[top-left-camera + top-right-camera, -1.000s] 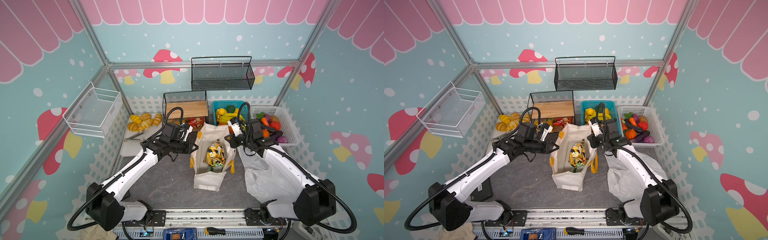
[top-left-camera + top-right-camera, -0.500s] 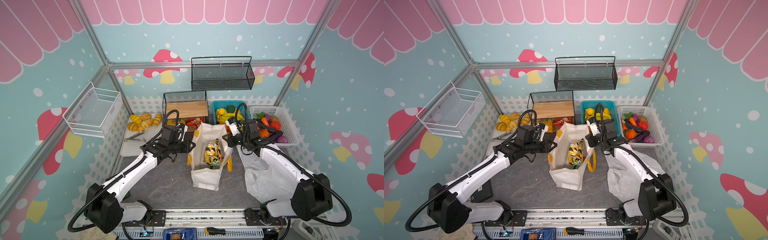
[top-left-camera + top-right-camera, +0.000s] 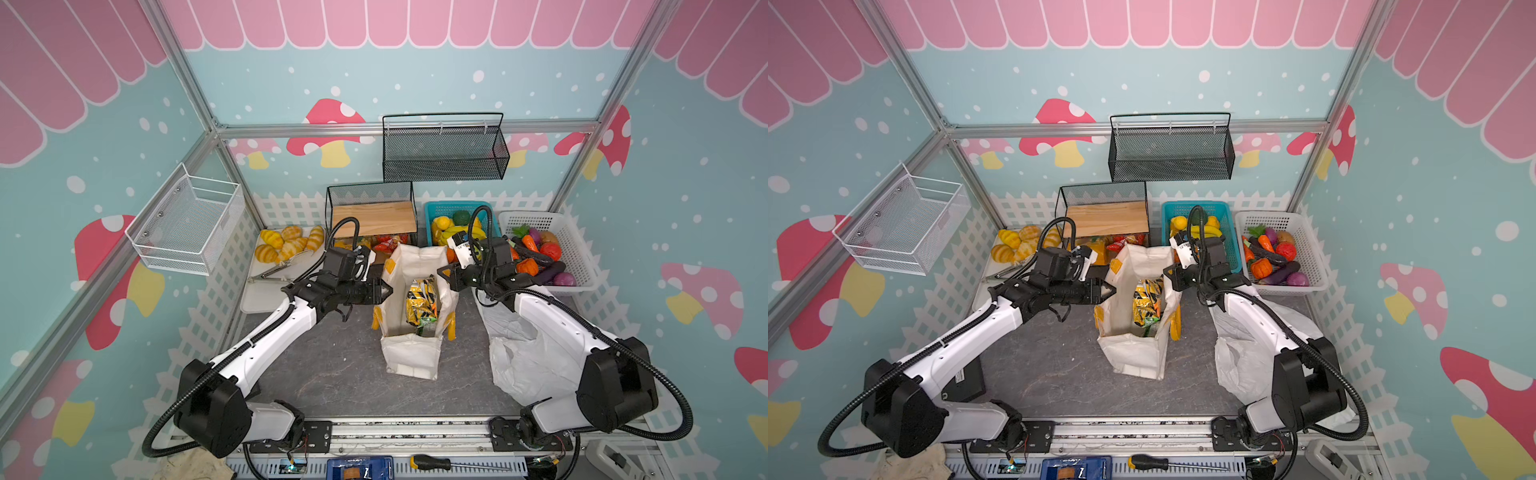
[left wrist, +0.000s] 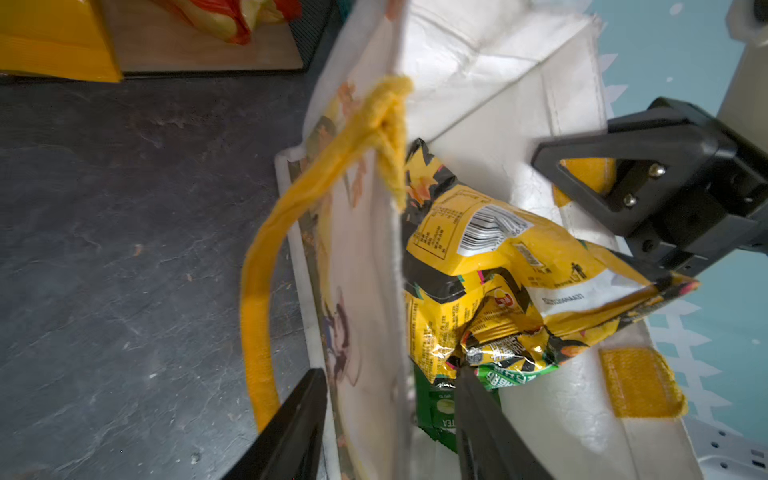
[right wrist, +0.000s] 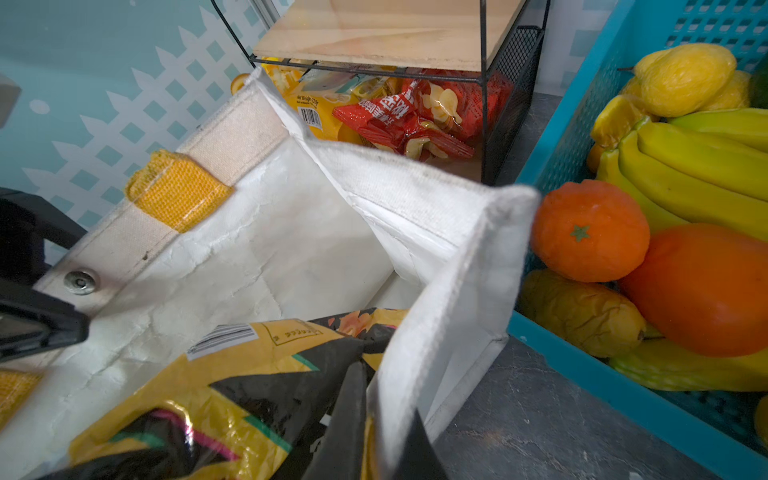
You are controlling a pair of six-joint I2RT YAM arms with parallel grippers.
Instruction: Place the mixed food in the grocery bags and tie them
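While right tool (image 5: pixel 384 395) pinches tote (image 3: pixel 411 359), left tool (image 4: pixel 390 372) gapes.

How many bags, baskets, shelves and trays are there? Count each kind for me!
Bags: 2, the cream tote and the white plastic bag
Wall baskets: 2, the white wire basket and the black mesh basket
Plastic baskets: 2, the blue basket and the white basket
Shelf: 1
Tray: 1
Total: 8
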